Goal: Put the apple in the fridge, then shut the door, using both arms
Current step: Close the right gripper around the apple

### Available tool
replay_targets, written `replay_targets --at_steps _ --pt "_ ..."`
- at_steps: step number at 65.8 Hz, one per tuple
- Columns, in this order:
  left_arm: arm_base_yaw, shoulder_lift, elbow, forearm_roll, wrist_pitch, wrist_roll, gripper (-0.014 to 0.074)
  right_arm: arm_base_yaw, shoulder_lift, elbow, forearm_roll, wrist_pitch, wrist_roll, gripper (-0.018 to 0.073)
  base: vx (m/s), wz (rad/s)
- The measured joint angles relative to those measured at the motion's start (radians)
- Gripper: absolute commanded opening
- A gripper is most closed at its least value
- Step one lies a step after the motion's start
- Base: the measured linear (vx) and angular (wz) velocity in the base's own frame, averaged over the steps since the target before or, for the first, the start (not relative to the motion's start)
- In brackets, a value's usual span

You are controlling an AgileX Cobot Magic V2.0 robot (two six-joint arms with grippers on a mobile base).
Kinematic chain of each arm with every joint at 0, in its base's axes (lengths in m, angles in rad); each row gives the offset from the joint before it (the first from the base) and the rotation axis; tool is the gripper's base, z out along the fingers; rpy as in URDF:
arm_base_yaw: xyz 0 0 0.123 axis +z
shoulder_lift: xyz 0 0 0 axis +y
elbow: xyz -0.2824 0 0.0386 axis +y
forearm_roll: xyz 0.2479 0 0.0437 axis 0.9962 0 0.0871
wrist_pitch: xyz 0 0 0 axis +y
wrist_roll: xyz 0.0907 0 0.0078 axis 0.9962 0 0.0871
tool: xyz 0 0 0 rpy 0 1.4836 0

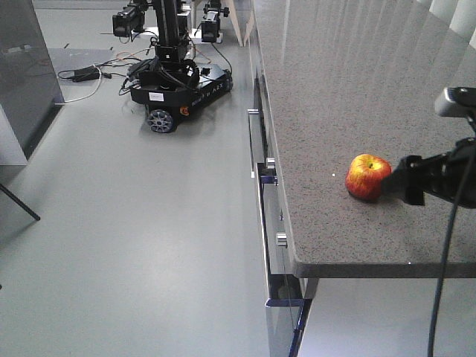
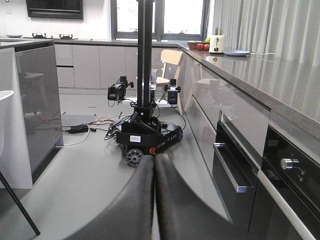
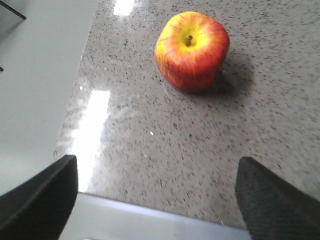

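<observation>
Closed tight on nothing, the left gripper (image 2: 154, 162) hangs over the floor (image 2: 85, 190); the right gripper (image 3: 156, 161) gapes wide and empty above the grey speckled counter (image 3: 150, 140), where the apple (image 3: 192, 50) rests stem up just ahead of it, untouched

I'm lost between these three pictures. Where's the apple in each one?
Exterior front-facing: apple right of centre, on the speckled counter.
Left wrist: this apple is not in it.
Right wrist: upper middle, on the speckled counter.
Shared landmark: the speckled counter, in all three.
</observation>
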Motion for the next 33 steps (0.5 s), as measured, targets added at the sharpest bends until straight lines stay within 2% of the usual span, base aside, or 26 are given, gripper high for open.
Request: replay_targets --at_steps 15,33 --pt "0.000 0.000 0.000 0.000 0.000 0.000 -0.0006 0.000 0.167 -0.121 0.033 0.023 0.026 0.0594 0.00 0.00" --pt "0.000 0.000 0.000 0.000 0.000 0.000 -0.0006 0.000 0.328 -0.241 0.006 0.024 0.148 0.0594 0.00 0.00"
